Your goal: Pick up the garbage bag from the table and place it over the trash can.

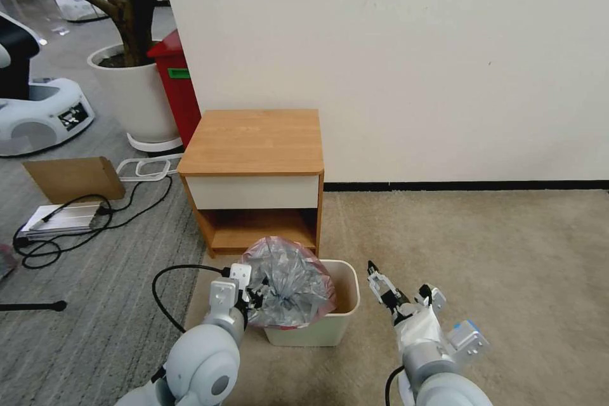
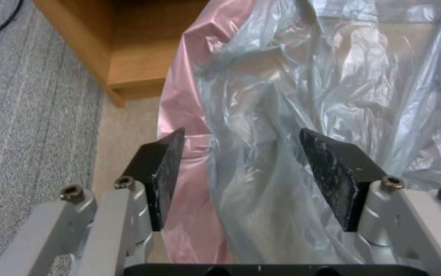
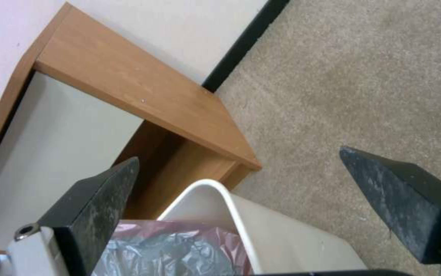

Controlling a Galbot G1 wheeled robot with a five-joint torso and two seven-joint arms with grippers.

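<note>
On the beige carpet before the counter (image 1: 254,139), the limp, slippery garbage bag (image 1: 288,285) drapes over the trash can (image 1: 346,314)'s left rim between the released left pincer (image 2: 241,168)'s jaws, best gripped by its pink hem; the right pincer (image 3: 241,199) gapes empty.

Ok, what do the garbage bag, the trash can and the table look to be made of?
Garbage bag: thin plastic film, translucent grey with a pinkish-red rim, crinkled and glossy.
Trash can: apparently rigid moulded plastic, smooth cream-white, with a rolled rim.
Table: wood or wood-look laminate, orange-brown grain on top, matte white drawer front; which of the two cannot be told.
</note>
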